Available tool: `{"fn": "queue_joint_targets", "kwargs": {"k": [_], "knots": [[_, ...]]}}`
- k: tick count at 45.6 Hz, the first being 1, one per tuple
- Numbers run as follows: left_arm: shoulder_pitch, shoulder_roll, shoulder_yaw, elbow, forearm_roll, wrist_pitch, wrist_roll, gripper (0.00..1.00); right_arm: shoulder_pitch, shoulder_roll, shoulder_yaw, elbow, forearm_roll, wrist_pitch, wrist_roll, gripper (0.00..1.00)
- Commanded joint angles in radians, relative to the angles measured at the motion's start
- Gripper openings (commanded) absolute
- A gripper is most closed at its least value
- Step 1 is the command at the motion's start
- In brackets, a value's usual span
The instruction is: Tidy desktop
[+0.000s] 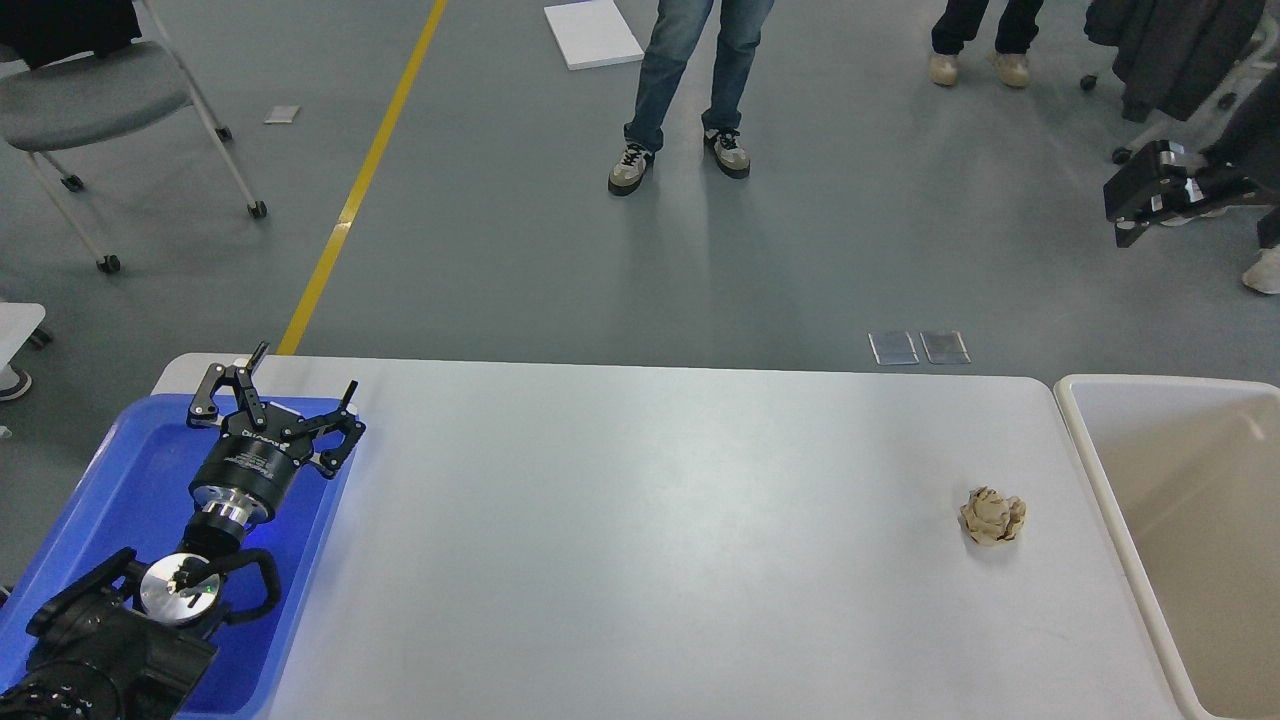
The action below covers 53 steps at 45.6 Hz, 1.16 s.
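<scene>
The desktop (640, 540) is a wide light grey-white tabletop. A crumpled beige paper ball (993, 516) lies on it near the right end. My left gripper (305, 368) is open and empty, hovering over the far right corner of the blue tray (120, 480) at the left end. My right gripper (1140, 200) is raised high at the upper right, far above the beige bin (1085, 440) and well away from the paper ball. It is seen dark and end-on, so its fingers cannot be told apart.
The beige bin stands against the desktop's right edge and the blue tray overlaps its left end. Beyond the table, a person (690, 90) stands on the floor, and a wheeled chair (100, 100) is at the far left.
</scene>
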Motion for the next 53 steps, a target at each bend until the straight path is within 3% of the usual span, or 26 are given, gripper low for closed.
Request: {"fn": "queue_joint_targets", "kwargs": {"k": [1, 20, 28, 53], "knots": [[0.0, 0.0, 0.0, 0.0, 0.0, 0.0, 0.0, 1.0, 0.078, 0.112, -0.023, 0.009, 0.07, 0.001, 0.005, 1.0], [-0.001, 0.0, 0.0, 0.0, 0.0, 0.0, 0.0, 1.0, 0.005, 0.181, 0.011, 0.04, 0.094, 0.001, 0.004, 1.0], [-0.001, 0.0, 0.0, 0.0, 0.0, 0.0, 0.0, 1.0, -0.02, 0.177, 0.031, 0.108, 0.099, 0.001, 0.004, 1.0], [-0.001, 0.0, -0.002, 0.0, 0.0, 0.0, 0.0, 1.0, -0.034, 0.169, 0.03, 0.094, 0.108, 0.001, 0.004, 1.0]]}}
